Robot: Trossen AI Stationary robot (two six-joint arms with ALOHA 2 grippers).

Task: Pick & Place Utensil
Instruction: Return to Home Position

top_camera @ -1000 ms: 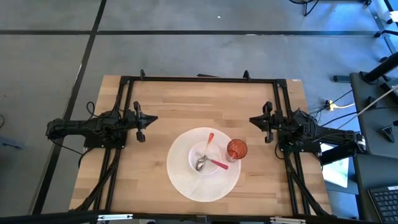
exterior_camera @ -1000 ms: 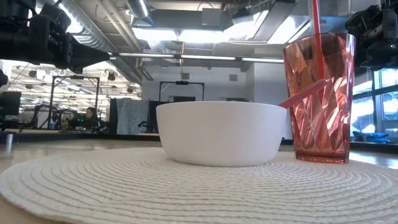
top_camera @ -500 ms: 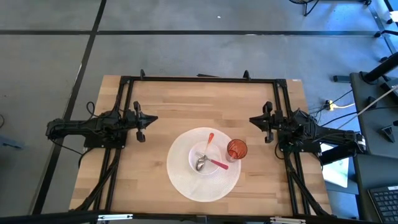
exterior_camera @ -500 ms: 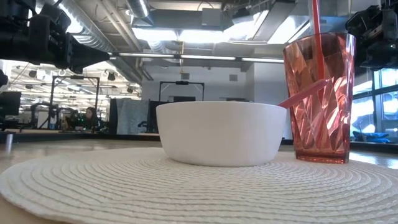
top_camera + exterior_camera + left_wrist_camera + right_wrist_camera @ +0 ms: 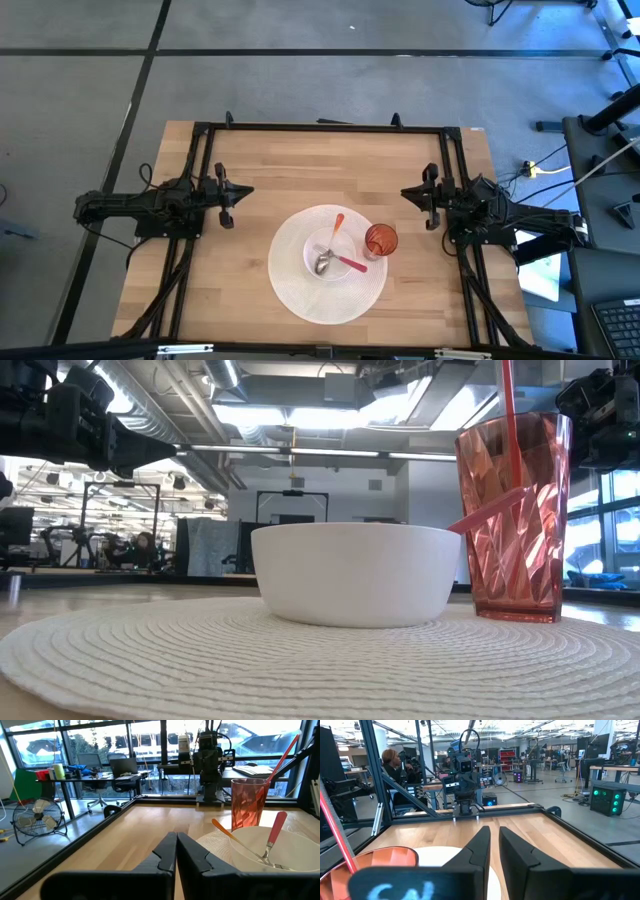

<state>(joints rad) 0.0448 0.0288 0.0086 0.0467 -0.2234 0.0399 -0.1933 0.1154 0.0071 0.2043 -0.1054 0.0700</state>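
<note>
Both arms waiting at the table's sides, utensils sitting in the dishes.

Left gripper [image 5: 226,192] is resting with fingers pressed together. On the woven round placemat [image 5: 290,285], a smooth white bowl [image 5: 330,258] is holding a metal fork [image 5: 323,262] with an orange utensil [image 5: 335,228] leaning on its rim; a faceted red cup [image 5: 380,240] is standing just beside. Right gripper [image 5: 429,196] is showing a narrow gap.

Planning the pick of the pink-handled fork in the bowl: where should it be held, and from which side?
Probably the pink-handled fork is best gripped from above at its handle end, which angles up over the white bowl's rim toward the red cup. Its metal head lies low inside the bowl. The right end effector is nearer.
</note>
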